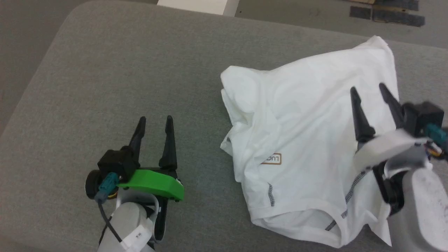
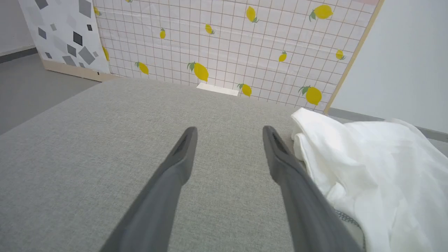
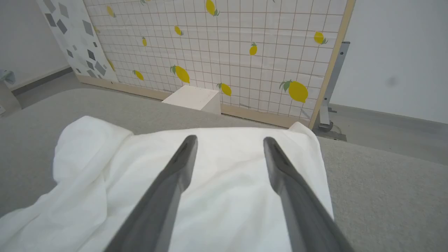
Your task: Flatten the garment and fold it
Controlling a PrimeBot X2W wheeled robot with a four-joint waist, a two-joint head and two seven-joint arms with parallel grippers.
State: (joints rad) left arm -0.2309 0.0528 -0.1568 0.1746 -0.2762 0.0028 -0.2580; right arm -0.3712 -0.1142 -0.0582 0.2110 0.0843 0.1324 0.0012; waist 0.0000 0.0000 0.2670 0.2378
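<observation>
Presently, the garment [image 1: 315, 147] lies rumpled on the grey table's [image 1: 140, 70] right half. The right gripper [image 1: 367, 87] hangs over that half, fingers spread wide, holding nothing. The left gripper [image 1: 155, 118] sits over the table's near-left, equally wide, empty.

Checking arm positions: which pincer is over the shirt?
The right pincer, over the shirt; the green-cased left pincer is over bare grey surface.

Garment [image 1: 308, 115]: white thin shirt, dark grey zigzag stitching at seams and hems, small brown-outlined label. Lies crumpled, partly doubled over, on grey tabletop [image 1: 140, 70], right side.
</observation>
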